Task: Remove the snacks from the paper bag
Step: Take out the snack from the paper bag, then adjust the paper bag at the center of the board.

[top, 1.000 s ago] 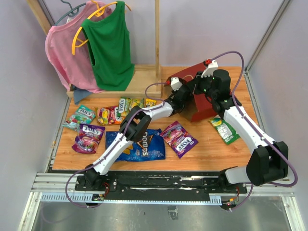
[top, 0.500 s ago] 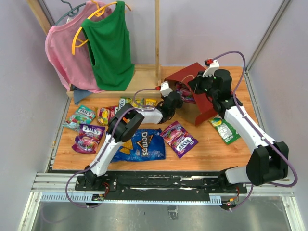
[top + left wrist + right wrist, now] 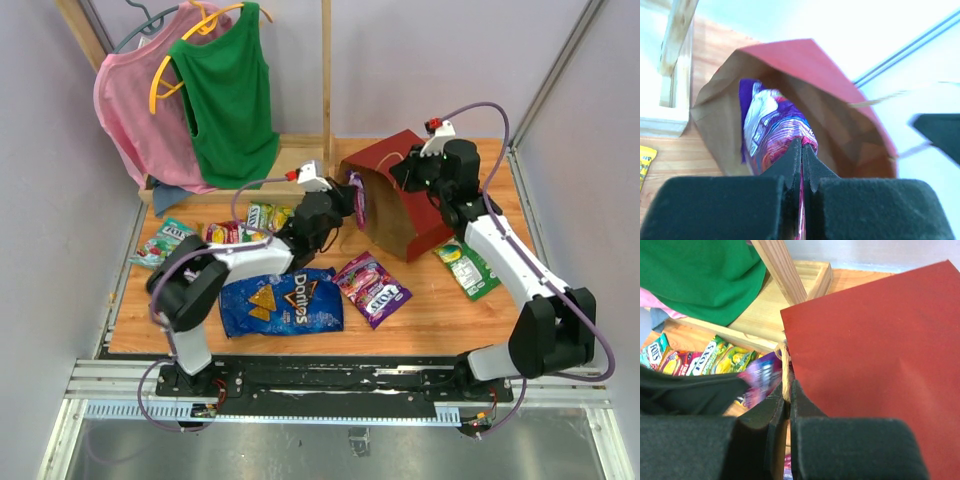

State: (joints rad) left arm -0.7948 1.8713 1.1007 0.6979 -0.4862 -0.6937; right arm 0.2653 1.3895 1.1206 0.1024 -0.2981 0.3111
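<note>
A purple snack packet (image 3: 772, 127) is pinched at its edge by the left gripper (image 3: 801, 150), at the mouth of the paper bag (image 3: 840, 70). The bag's thin handle (image 3: 785, 365) is squeezed tight by the right gripper (image 3: 787, 392). Only 1 edge is held, so the packet could be dropped. If it is caught on the rim, the handle could be torn.

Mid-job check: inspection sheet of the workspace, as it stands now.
Surface: wooden tabletop, small candy packets lying left and centre.
Job's things: red paper bag tipped, mouth facing left; purple glossy packet at its mouth; blue Doritos bag out on table.
Clutter: wooden clothes rack holding pink top, green top.
Tools: left tool shut on purple packet; right tool shut on bag's twisted handle.
Cables: purple cables looping along both arms.
Surroundings: pale walls.
</note>
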